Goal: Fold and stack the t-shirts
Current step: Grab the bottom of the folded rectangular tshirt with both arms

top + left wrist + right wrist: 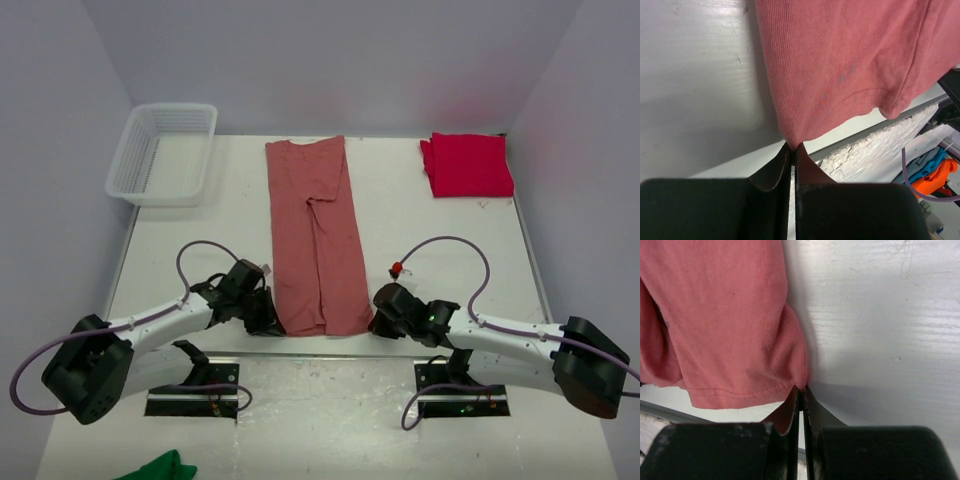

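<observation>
The dusty salmon-red t-shirt (315, 235) lies on the table as a long narrow strip, its sides folded in, running from the back to the near edge. My left gripper (272, 322) is shut on its near left corner, seen in the left wrist view (793, 145) with the salmon-red t-shirt (840, 65) above the jaws. My right gripper (376, 322) is shut on its near right corner, seen in the right wrist view (801, 388) with the salmon-red t-shirt (725, 320) beside the jaws. The crimson red t-shirt (467, 164) lies folded at the back right.
A white plastic basket (163, 152) stands at the back left. A small green cloth (160, 468) lies at the bottom edge, in front of the left arm base. The table's near edge (330, 352) runs just in front of the grippers.
</observation>
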{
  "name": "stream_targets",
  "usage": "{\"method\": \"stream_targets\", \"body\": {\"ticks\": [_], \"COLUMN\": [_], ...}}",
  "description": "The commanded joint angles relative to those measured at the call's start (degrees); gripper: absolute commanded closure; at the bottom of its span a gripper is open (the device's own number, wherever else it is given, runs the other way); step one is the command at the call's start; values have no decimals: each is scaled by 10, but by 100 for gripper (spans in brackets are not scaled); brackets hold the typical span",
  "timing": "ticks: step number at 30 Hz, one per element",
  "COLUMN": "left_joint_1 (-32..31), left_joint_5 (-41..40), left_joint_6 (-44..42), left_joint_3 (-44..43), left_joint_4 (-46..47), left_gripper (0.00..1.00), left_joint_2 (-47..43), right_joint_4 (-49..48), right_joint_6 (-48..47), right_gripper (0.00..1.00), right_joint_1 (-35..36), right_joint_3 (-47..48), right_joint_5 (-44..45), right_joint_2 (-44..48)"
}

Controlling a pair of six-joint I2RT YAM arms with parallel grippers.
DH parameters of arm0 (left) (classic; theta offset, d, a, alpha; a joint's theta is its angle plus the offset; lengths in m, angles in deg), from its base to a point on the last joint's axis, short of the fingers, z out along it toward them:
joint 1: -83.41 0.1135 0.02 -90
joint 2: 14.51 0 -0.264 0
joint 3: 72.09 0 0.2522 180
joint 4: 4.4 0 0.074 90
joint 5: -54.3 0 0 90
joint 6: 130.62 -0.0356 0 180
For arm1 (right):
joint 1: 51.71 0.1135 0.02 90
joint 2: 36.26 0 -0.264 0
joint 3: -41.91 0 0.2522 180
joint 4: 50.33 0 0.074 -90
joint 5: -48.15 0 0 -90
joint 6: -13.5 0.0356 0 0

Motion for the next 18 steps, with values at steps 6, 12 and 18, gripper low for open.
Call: {"method": "stream_targets", "body": {"ticks": [6, 12, 18], "left_joint_1": [2, 2, 2], "left_joint_5": [-14, -13, -4], "left_joint_6": [29, 27, 32], "left_joint_3": [9, 13, 26], "left_joint_4": [-69, -91, -118], "left_gripper": [100, 100, 100], "left_joint_2": [-69, -92, -134], "right_joint_4": [75, 86, 106], "right_joint_6": [29, 44, 66], "right_gripper": [100, 100, 100], "right_joint_1": [27, 62, 98], "right_joint_3": [38, 49, 68], "right_joint_5": [35, 35, 37], "right_joint_2": [-17, -14, -28]}}
